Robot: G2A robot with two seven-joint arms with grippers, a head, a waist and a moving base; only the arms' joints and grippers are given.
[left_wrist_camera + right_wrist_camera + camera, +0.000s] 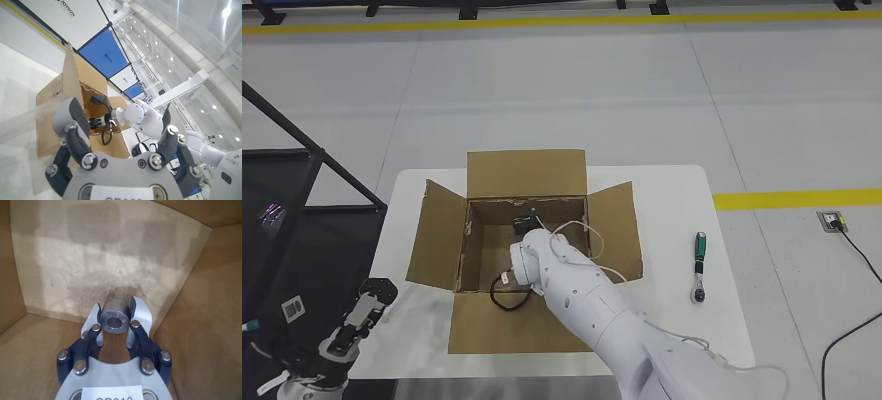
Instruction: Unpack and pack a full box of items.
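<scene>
White table point(672, 190) centre frame; yellow floor line point(797, 198) runs off the right edge, floor socket point(832, 221) just below it, black cable point(860, 255) trailing to the lower right; black metal frame point(282, 118) at left.

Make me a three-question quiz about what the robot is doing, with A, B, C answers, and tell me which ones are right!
1. Where does the wrench lie, next to the cardboard box?
A. Inside it
B. On the white table, apart from it
C. On one of its flaps

2. What colour is the wrench's handle?
A. Red
B. Yellow
C. Green

3. What is the right end effector doing?
A. It is shut on a metal cylinder
B. It is open and empty
C. It is holding the wrench

Answers:
1 B: the top view shows it on bare tabletop, clear of the box.
2 C: the handle end is green in the top view.
3 A: the right wrist view shows the fingers against both sides of the cylinder, inside the box.
</scene>
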